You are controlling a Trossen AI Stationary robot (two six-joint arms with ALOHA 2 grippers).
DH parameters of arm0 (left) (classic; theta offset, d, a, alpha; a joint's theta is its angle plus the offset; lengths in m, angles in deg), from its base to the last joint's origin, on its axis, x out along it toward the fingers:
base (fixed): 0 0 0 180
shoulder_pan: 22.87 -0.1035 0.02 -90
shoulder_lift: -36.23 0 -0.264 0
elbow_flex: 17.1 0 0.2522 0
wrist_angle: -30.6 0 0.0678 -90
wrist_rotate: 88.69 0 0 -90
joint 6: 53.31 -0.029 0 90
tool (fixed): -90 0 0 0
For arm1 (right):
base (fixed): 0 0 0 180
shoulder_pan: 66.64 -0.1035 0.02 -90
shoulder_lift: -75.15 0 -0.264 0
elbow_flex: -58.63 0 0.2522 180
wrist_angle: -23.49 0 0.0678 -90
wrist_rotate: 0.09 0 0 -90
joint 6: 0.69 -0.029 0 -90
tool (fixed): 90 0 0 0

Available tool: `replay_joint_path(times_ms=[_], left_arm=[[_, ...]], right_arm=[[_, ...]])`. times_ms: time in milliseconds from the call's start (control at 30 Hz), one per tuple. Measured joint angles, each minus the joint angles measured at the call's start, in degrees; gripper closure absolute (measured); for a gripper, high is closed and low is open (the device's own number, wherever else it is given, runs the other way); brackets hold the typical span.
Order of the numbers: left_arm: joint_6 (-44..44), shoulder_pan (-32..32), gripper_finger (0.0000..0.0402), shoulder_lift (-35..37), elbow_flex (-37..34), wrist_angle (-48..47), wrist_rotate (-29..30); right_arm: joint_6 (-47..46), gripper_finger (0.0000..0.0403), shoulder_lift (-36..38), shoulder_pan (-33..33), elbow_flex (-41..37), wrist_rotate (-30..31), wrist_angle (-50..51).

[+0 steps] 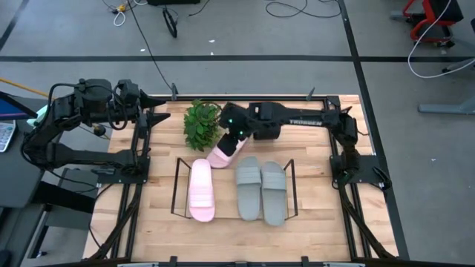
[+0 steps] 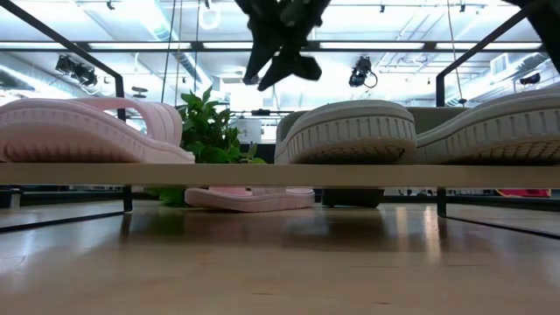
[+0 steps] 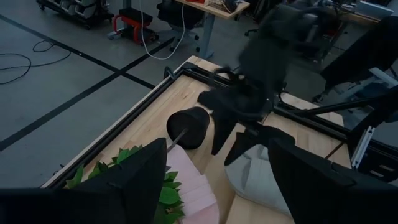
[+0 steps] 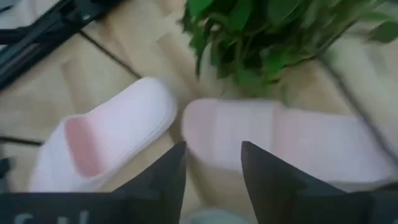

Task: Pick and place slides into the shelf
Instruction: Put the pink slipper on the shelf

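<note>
Right gripper (image 4: 211, 163) hovers over the loose pink slide (image 1: 225, 153), fingers parted, nothing held. Left gripper (image 3: 208, 177) waits beyond the shelf's left end, fingers spread.

Wire shelf (image 1: 178, 187) holds two grey-green slides (image 1: 260, 190) and one pink slide (image 1: 201, 191). Loose pink slide lies just behind the shelf, beside the potted plant (image 1: 202, 123).

Judgement: foam, so light and squashy; pinch across the wide strap.

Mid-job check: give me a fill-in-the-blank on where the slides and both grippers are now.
1. The shelf holds ____ slides.
2. The pink slide off the shelf lies beside the ____.
3. The ____ gripper hovers open above that slide.
4. The left gripper waits at the table's ____ edge.

Missing words: three; plant; right; left
</note>
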Motion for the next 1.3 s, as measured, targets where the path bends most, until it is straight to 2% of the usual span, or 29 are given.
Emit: replay_joint_path(times_ms=[100, 200, 367, 600, 800, 1300], left_arm=[[-0.02, 0.00, 0.0115, 0.00, 0.00, 0.00, -0.01], [0.02, 0.00, 0.0115, 0.00, 0.00, 0.00, 0.01], [0.30, 0.00, 0.0115, 0.00, 0.00, 0.00, 0.01], [0.44, 0.00, 0.0115, -0.04, 0.00, 0.00, 0.02], [0.49, -0.02, 0.0115, -0.04, 0.00, 0.04, 0.05], [0.47, -0.02, 0.0115, -0.83, 0.00, 0.02, 0.05]], right_arm=[[1.33, 0.0222, -1.15, 2.51, 0.00, -7.13, 0.21], [4.38, 0.0196, -2.76, 4.14, 0.00, -10.28, 0.83], [7.78, 0.0155, -4.22, 5.50, -0.18, -10.31, 1.27], [8.50, 0.0118, -4.22, 6.84, -4.57, -8.70, 2.22], [11.22, 0.0113, -4.22, 5.36, -8.58, -4.06, -1.65], [7.72, 0.0114, -4.29, 5.90, -15.46, -1.68, -11.81]])
